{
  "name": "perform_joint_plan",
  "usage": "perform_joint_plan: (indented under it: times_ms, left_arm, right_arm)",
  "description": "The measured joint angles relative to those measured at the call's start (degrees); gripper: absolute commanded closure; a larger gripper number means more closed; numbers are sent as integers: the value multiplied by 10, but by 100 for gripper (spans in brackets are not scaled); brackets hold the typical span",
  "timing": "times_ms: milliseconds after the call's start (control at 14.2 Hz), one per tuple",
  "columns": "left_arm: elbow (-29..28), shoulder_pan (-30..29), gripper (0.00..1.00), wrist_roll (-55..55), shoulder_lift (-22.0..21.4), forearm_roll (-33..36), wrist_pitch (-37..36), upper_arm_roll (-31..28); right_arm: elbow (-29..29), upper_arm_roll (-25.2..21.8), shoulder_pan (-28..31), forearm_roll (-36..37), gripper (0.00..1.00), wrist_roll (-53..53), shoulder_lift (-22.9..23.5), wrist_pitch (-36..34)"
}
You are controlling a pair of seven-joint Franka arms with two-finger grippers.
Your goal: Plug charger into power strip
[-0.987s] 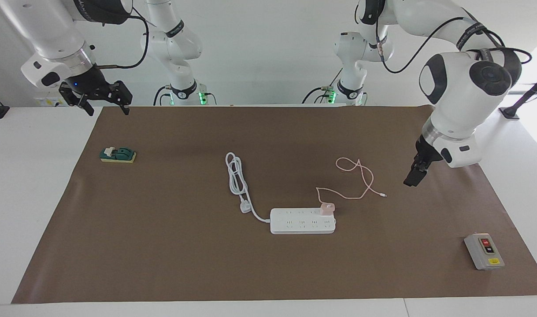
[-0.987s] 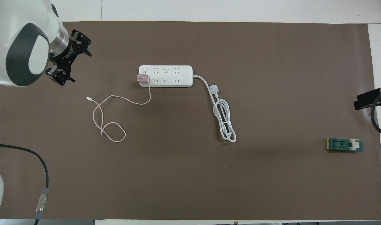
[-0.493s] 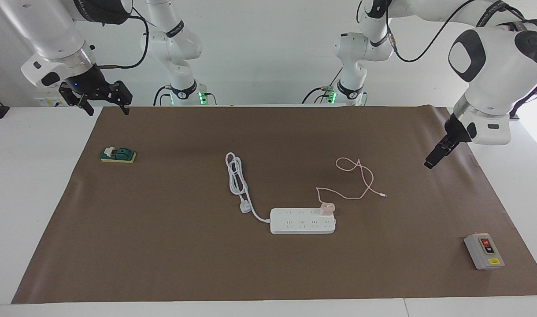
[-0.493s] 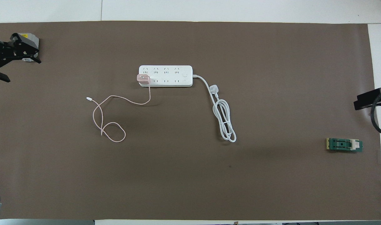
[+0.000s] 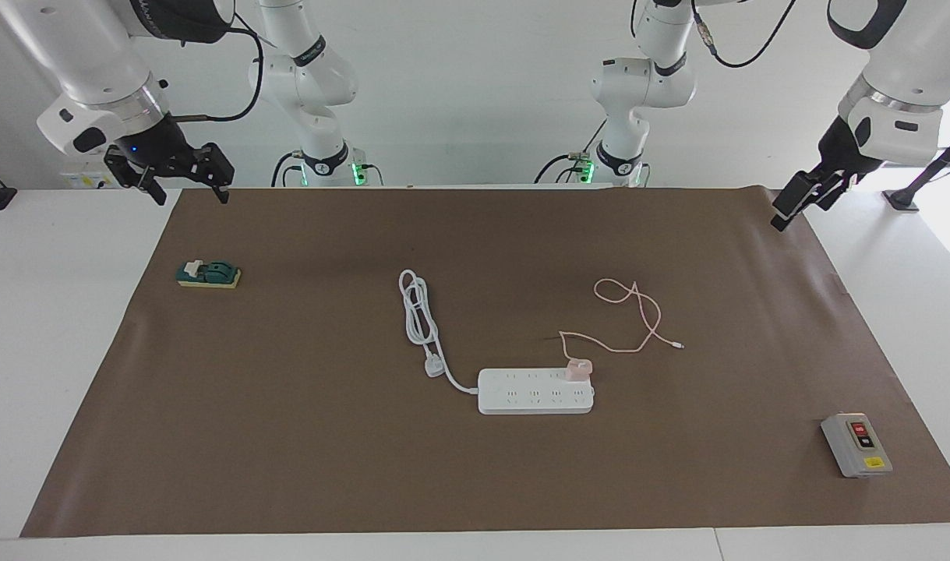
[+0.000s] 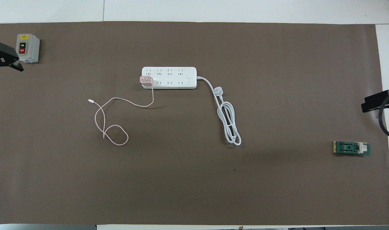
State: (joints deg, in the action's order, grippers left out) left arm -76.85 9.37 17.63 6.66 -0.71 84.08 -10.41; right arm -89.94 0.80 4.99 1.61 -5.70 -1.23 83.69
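1. The left gripper (image 5: 796, 204) hangs raised over the mat's corner at the left arm's end, at about 2 o'clock in the facing view, wrist bent down and slanting toward the mat (image 5: 287, 436). Its fingers stand spread and hold nothing.
2. The right gripper (image 5: 185, 185) hangs over the mat's corner at the right arm's end, at about 10 o'clock in the facing view, pointing down, fingers wide apart and empty.
3. One power strip (image 5: 535, 391) lies flat near the middle of the worktop, its long axis running from one arm's end toward the other, sockets facing up. Its thick white cord (image 5: 420, 315) leaves the end toward the right arm and lies coiled with its three-pin plug (image 5: 434, 366).
4. One charger (image 5: 578, 368) sits upright in a socket at the strip's end toward the left arm, on the row nearer the robots. Its thin pink cable (image 5: 634, 315) loops over the mat at about 1 o'clock from it.
5. One grey switch box (image 5: 856, 445) lies at 4 o'clock in the facing view; one green knife switch (image 5: 208, 274) lies at 9 o'clock.
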Motion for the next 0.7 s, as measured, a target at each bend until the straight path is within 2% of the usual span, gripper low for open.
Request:
perform_joint_plan:
  times_ms: [282, 564, 705]
  left_arm:
    - [-50, -12, 0, -74, -20, -1, -2, 30]
    - [-61, -42, 0, -79, -23, -1, -21, 84]
    - [-65, -48, 0, -80, -23, -4, -20, 88]
  right_arm:
    - [0, 0, 0, 0, 0, 0, 0, 0]
    - [0, 0, 0, 0, 0, 0, 0, 0]
    - [0, 0, 0, 0, 0, 0, 0, 0]
